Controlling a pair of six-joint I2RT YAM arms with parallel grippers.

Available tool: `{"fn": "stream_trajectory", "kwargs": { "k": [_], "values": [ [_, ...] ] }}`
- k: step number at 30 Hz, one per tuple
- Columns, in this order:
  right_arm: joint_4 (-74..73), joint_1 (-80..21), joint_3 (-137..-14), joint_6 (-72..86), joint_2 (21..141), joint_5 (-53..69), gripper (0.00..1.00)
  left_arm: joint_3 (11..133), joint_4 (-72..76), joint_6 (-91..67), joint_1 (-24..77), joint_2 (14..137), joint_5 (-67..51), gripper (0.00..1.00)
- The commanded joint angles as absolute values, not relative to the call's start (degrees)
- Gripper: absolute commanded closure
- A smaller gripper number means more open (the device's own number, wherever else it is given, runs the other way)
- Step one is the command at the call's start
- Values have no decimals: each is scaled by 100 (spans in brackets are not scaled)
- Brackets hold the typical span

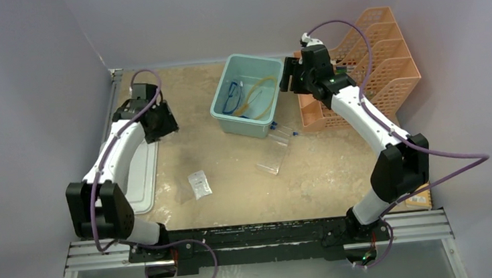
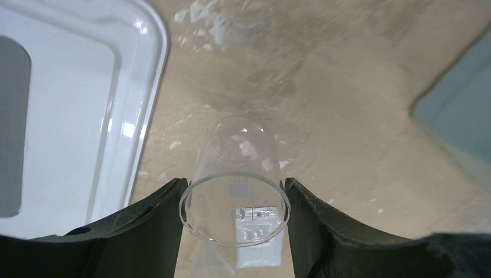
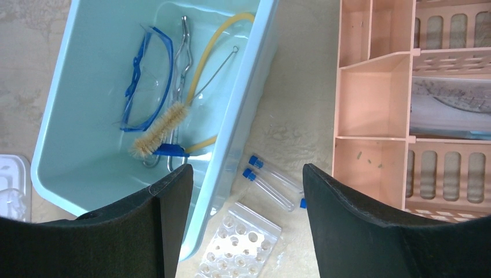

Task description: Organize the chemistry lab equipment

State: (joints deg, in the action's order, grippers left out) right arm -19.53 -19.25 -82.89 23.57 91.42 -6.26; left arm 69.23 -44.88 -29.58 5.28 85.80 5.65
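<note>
Left fingers (image 2: 150, 231) clasp a beaker (image 2: 237, 174), right fingers (image 3: 359, 231) gape empty; goggles (image 3: 147, 81), tongs (image 3: 184, 52) and brush (image 3: 159, 128) lie in the bin (image 3: 69, 162), with tubes (image 3: 272, 186), rack (image 3: 240, 246) and packet (image 1: 199, 183) left on the desk (image 1: 248, 192).

The surface (image 1: 249, 202) looks matt and rough, a mottled beige. The bin (image 3: 87, 168) is smooth, glossy pale plastic. Inside it the metal tongs (image 3: 184, 46) shine beside clear-plastic goggles (image 3: 147, 87) and a bristly brush (image 3: 159, 127). The clear cup (image 2: 234, 174) is transparent and smooth, and the white tray (image 2: 142, 87) has a glossy gleam.
</note>
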Motion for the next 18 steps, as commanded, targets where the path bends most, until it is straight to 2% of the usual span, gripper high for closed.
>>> {"fn": "stream_trajectory", "kwargs": {
  "k": [1,7,13,18],
  "values": [
    [-1646,-1951,-8209,2536,8927,-606,29,7337,-3578,-2728,683,7901,-30,63],
    [-1549,-1949,-8172,2554,8888,-946,29,7826,-2791,-2642,1787,7838,-43,63],
    [-1589,-1927,-8043,2861,8821,-1252,29,7721,-1516,-3198,2122,7982,-1073,63],
    [-1667,-1853,-7869,3103,8744,-1389,29,8142,-1495,-3275,2503,8688,-1389,63]
  ]
}}
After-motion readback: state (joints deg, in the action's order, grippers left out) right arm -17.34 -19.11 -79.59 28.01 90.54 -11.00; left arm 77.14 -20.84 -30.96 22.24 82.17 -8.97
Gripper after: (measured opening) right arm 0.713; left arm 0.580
